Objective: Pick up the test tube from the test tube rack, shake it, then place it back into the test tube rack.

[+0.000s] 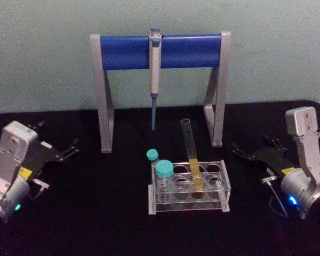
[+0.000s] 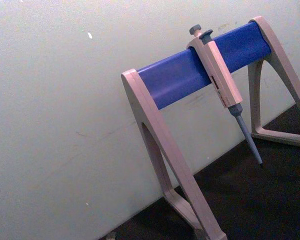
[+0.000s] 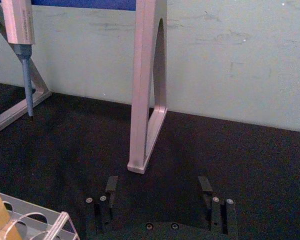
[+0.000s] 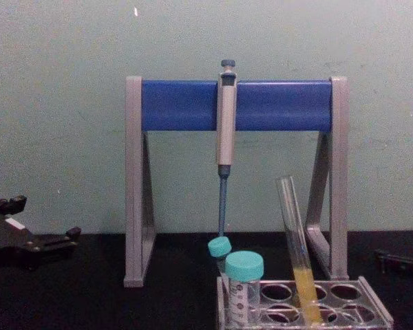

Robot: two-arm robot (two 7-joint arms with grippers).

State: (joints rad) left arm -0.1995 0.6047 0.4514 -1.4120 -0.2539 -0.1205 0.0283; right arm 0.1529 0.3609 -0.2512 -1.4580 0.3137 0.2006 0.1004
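No legible text, labels or nos. anywhere.

We see a black tabletop | on it: our clear test tube rack at centre front | grey-and-blue pipette stand behind it, by the wall

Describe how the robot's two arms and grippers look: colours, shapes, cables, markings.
Both arms end in boxy silver-grey wrist housings carrying black metal grippers with thin fingers. The left gripper has a yellow label and a green light on its housing. The right gripper has a yellow label, a blue light and a thin grey cable. The right gripper's black fingers show small silver screws.
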